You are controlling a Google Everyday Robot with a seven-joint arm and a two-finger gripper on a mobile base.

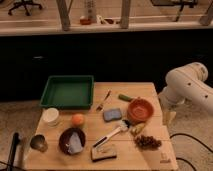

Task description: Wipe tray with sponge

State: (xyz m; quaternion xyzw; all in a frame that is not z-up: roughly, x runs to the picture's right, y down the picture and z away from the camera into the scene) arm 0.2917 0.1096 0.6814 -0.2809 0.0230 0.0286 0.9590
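Observation:
The green tray (pixel 67 91) sits at the far left corner of the wooden table (pixel 155 157). A blue-grey sponge (pixel 112 114) lies flat near the table's middle, right of the tray and next to an orange bowl (pixel 140 110). My white arm (pixel 187 85) reaches in from the right. My gripper (pixel 170 117) hangs down just off the table's right edge, away from both sponge and tray and holding nothing that I can see.
A fork (pixel 103 100) and a green vegetable (pixel 125 97) lie behind the sponge. In front are a white cup (pixel 50 116), an orange fruit (pixel 77 120), a dark bowl (pixel 72 141), a white dish brush (pixel 111 135), grapes (pixel 147 142), a metal cup (pixel 38 142) and a tan block (pixel 104 152).

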